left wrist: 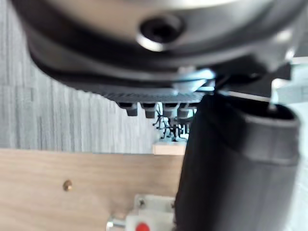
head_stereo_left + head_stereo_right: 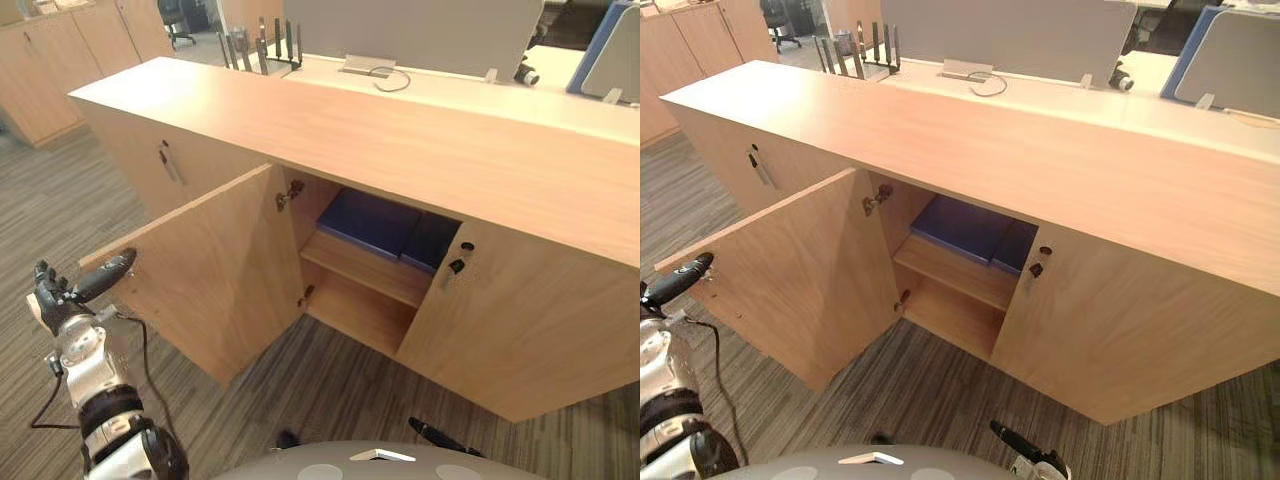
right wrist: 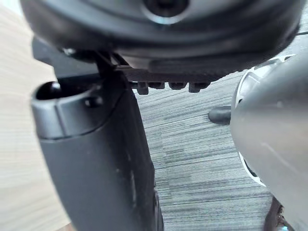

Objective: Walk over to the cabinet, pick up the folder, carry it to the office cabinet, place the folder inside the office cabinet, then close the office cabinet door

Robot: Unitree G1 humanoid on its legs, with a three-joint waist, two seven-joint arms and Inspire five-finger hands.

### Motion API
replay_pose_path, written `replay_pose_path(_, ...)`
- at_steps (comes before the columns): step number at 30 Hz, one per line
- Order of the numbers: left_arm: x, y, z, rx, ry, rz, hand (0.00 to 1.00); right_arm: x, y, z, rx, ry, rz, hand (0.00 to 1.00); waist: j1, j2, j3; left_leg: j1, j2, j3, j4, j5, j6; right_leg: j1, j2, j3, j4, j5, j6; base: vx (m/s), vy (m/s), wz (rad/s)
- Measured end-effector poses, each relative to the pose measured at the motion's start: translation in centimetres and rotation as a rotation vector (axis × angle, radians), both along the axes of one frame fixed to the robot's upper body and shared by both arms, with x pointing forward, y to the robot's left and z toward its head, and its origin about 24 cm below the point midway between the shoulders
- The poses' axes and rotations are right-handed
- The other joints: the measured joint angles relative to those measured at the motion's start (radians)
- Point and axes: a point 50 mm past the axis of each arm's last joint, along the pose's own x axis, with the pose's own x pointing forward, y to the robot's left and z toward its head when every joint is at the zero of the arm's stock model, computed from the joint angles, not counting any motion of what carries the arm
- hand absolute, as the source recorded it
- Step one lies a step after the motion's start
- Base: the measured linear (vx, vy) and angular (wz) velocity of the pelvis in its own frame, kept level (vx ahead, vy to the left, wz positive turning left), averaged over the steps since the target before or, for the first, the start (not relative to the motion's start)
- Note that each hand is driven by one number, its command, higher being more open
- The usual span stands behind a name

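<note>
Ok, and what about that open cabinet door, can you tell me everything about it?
The open door is a flat panel of light wood, swung wide out to the robot's left above the grey carpet. Metal hinges join it to the cabinet at top and bottom. A small lock fitting sits on its inner face near the outer edge. The left hand reaches its top outer corner, fingers straight.

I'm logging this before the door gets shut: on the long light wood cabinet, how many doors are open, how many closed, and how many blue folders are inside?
Open light wood cabinet door: 1
Closed light wood cabinet doors: 3
Flat blue folder on the shelf: 1
Flat darker blue folder beside it: 1
Total: 6
</note>
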Motion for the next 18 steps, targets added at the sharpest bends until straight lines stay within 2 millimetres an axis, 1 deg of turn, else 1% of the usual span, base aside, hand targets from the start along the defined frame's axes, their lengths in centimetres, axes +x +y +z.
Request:
replay_pose_path(3, -0.1, 0.6, 0.2, 0.011, 0.009, -0.003, 1.00, -0.6, 0.4, -0.2, 0.021, 0.015, -0.025, 1.00, -0.004, -0.015, -0.027, -0.014, 0.008, 0.001, 0.000, 0.007, 0.001, -0.014, 0.013, 0.002, 0.002, 0.001, 0.001, 0.00, 0.000, 0.00)
replay_pose_path(6, 0.5, 0.7, -0.1, -0.017, 0.022, -0.009, 1.00, -1.0, 0.4, -0.3, 0.030, 0.024, -0.035, 1.00, -0.004, -0.011, -0.041, -0.014, 0.016, -0.001, 0.000, 0.014, -0.001, -0.013, 0.017, 0.004, 0.001, 0.002, 0.003, -0.01, 0.008, 0.00)
replay_pose_path(13, 1.5, 1.4, 0.4, -0.024, 0.035, -0.013, 1.00, -1.0, 0.6, -0.3, 0.033, 0.008, -0.034, 1.00, -0.005, -0.016, -0.044, -0.021, 0.050, 0.005, 0.000, 0.037, -0.009, -0.030, 0.046, 0.026, 0.001, -0.004, 0.006, -0.07, 0.008, -0.06)
replay_pose_path(15, 2.6, 0.8, 0.9, -0.002, 0.043, -0.032, 1.00, -1.0, 0.7, -0.3, 0.034, 0.010, -0.021, 1.00, -0.002, -0.022, -0.046, -0.039, 0.059, -0.002, 0.000, 0.047, -0.007, -0.044, 0.055, 0.024, 0.002, -0.004, 0.005, -0.06, 0.015, 0.06)
replay_pose_path(16, 2.8, 0.6, 1.0, 0.010, 0.051, -0.040, 1.00, -1.0, 0.8, -0.3, 0.033, 0.011, -0.015, 1.00, -0.001, -0.023, -0.046, -0.043, 0.060, -0.003, 0.000, 0.048, -0.008, -0.047, 0.056, 0.023, 0.002, -0.003, 0.004, -0.04, 0.024, 0.08)
replay_pose_path(18, 3.8, -0.6, 1.1, 0.043, 0.062, -0.080, 1.00, -1.2, 0.7, -0.3, 0.030, 0.016, -0.007, 1.00, 0.010, -0.026, -0.046, -0.052, 0.059, -0.004, 0.000, 0.050, -0.007, -0.055, 0.056, 0.028, 0.002, 0.000, -0.001, -0.03, 0.044, 0.04)
